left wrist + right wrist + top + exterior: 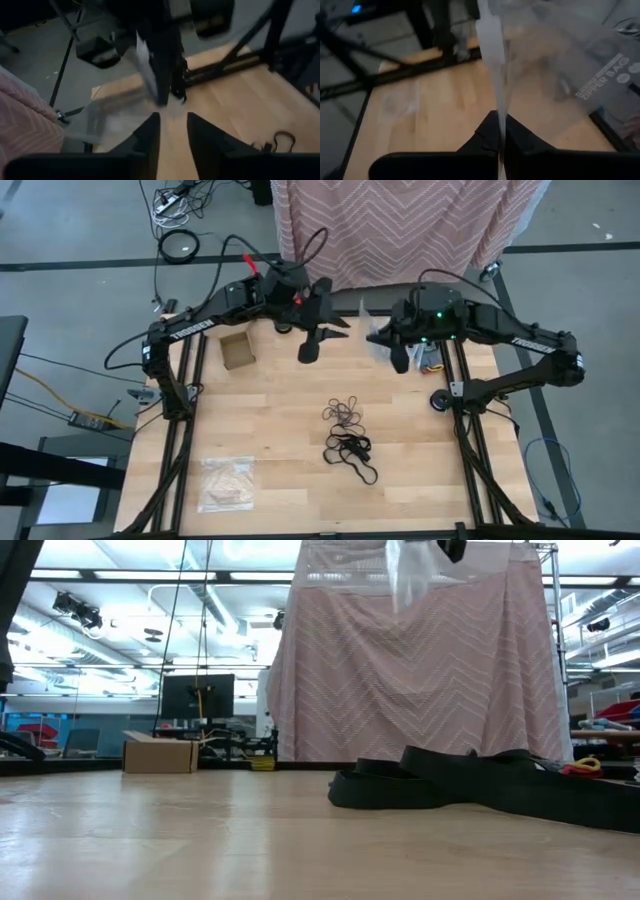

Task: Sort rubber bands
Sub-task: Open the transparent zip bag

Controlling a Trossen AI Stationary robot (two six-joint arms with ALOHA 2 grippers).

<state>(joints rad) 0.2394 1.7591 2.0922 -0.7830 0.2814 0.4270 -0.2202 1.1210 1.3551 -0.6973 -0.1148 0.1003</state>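
Observation:
Thin dark rubber bands (pixel 345 414) and larger black ones (pixel 351 452) lie in two loose heaps mid-table; the black heap (pixel 480 785) also shows in the low view. A clear zipper bag (pixel 570 60) hangs high over the table's far edge, with my right gripper (pixel 500 137) shut on it. My left gripper (pixel 173 131) stands open just to the left of the bag (pixel 142 60), facing the right gripper. In the high view the two grippers, left (pixel 318 338) and right (pixel 386 340), are close together. My right gripper pinches the bag's whitish edge strip (pixel 496 107) between its two fingers. The bag is lifted clear of the table, and in the low view it hangs down (pixel 405 578) below the gripper. Whether my left gripper touches the bag, I cannot tell.
A small cardboard box (pixel 237 350) stands at the far left of the table. A clear bag with tan bands inside (pixel 226 482) lies near the front left. A pink zigzag cloth (pixel 400 225) hangs behind the far edge. Bare wood lies between the heaps and the box.

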